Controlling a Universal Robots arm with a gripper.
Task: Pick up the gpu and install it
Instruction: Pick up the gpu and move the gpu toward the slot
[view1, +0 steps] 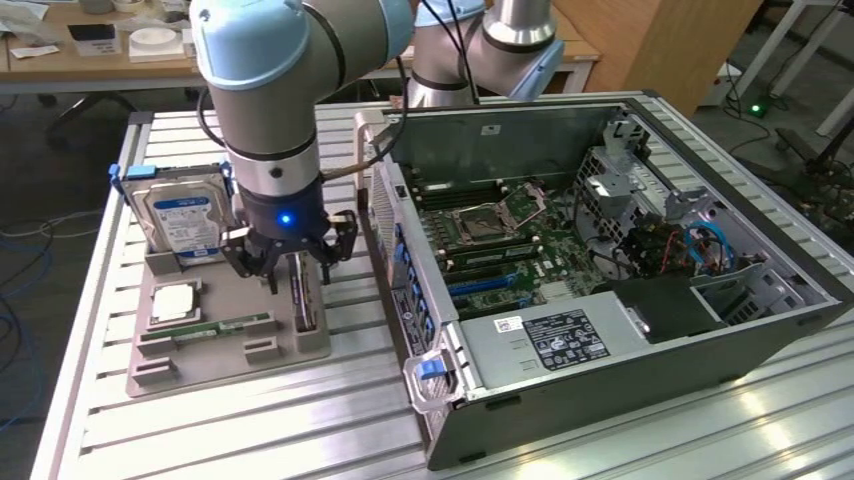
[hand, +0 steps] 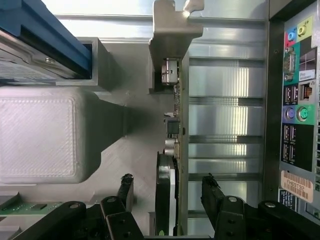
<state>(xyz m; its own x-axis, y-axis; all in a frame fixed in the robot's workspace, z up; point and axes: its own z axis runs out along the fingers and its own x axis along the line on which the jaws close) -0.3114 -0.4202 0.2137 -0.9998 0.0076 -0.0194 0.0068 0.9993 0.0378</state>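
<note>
The hand (view1: 287, 262) hung spread open over the gpu (view1: 304, 300), which stood on edge in a slot of the grey holder (view1: 214, 365) on the table (view1: 267, 430), just beside the open computer case (view1: 641, 330). The wrist view showed its fingers (hand: 125, 187) on either side of the card, touching nothing. A good grasp probably meant keeping the card centred, descending straight, and closing on its flat faces, clear of the metal bracket (hand: 172, 30).
</note>
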